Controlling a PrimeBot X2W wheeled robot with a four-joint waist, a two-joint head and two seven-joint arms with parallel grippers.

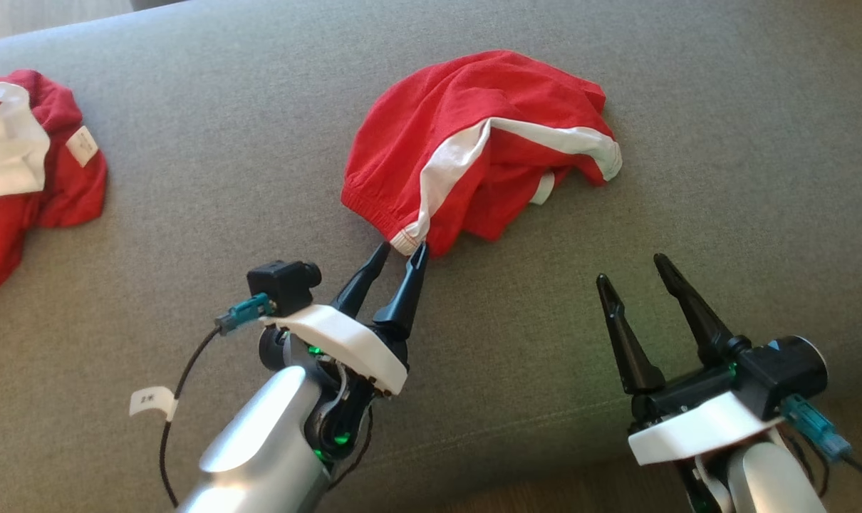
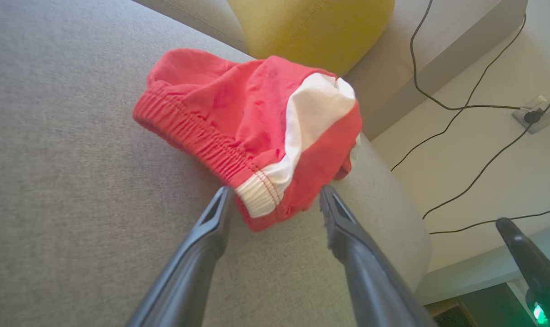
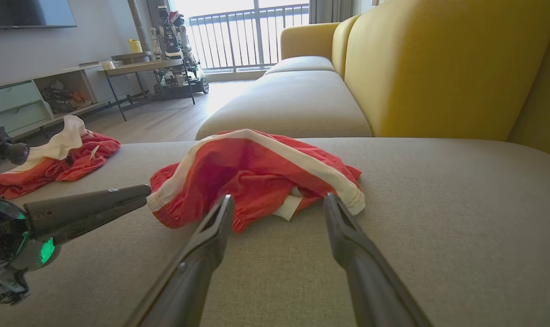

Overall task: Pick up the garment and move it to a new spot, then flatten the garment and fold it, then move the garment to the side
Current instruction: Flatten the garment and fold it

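Head view: the left claw (image 1: 402,251) is open, its two dark fingers (image 1: 360,285) parted and its tips at the near corner of the garment (image 1: 474,135). In the left wrist view that corner, where the gathered red waistband (image 2: 188,131) meets a white ribbed end, lies between the two tips. The jaws are not pressed on it, and whether either tip touches the cloth cannot be told.

The right claw (image 1: 631,271) is also open, its jaws spread wide. It hangs over bare cushion to the right of the left claw, near the garment's front edge but apart from it, and holds nothing.

The garment is a pair of red shorts with a white stripe (image 1: 459,157), lying crumpled in a loose heap in the middle of the grey sofa seat (image 1: 189,142). In the right wrist view it sits just beyond that claw's tips, with the left claw's finger coming in from the left at its hem.

A second garment (image 1: 39,185), red and white with a small white tag, lies bunched at the seat's left end, well apart from the first.

Behind the seat rises a yellow backrest (image 3: 438,68). Beyond the seat's edge, the left wrist view shows black cables (image 2: 461,106) across a pale wall (image 2: 484,190), running to a socket (image 2: 536,113).
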